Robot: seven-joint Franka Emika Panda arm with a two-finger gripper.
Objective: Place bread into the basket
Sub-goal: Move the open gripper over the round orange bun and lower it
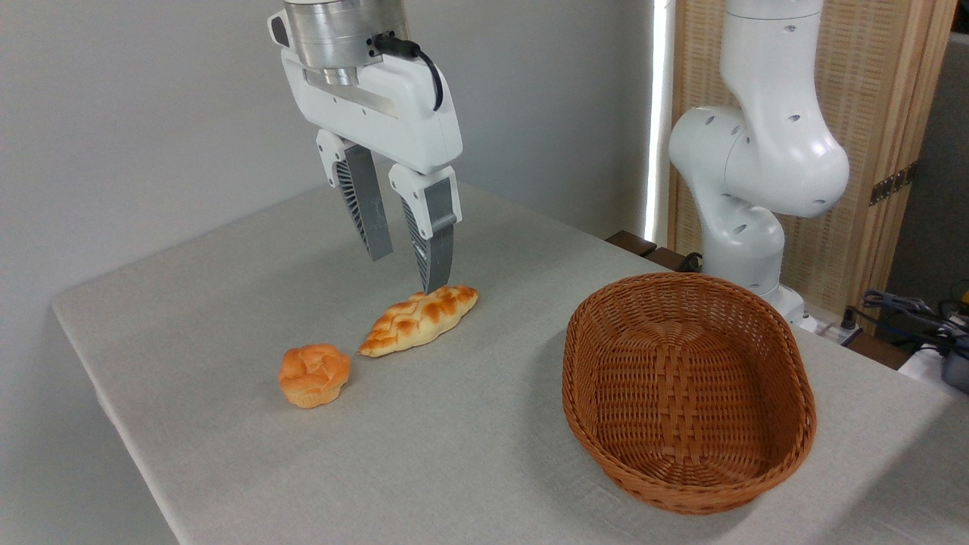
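- The table (227,318) takes up most of the room from where I stand, covered in a pale grey cloth, with one corner pointing toward the far wall.
- The Franka arm (757,151) rises white and jointed at the right, beyond the table's far edge, in front of a slatted wooden screen (886,98).
- The wicker basket (795,378) sits on the right part of the table, oval, reddish-brown, deep-sided with a thick rim, and nothing lies in it.
- The gripper (405,269) hangs from the top of the view over the middle-left of the table, its two ribbed grey fingers (363,208) pointing down with a moderate gap between them and nothing held; the nearer fingertip meets the upper end of the braided loaf in the picture, though I cannot tell how high above the table it is or whether it touches.
- The braided loaf (419,319) lies flat, long and pointed, pale with toasted brown patches, slanting up toward the right.
- The bun (314,375), small, round and orange-golden with a knotted top, rests on the cloth just left of the loaf's lower tip, well apart from the basket.
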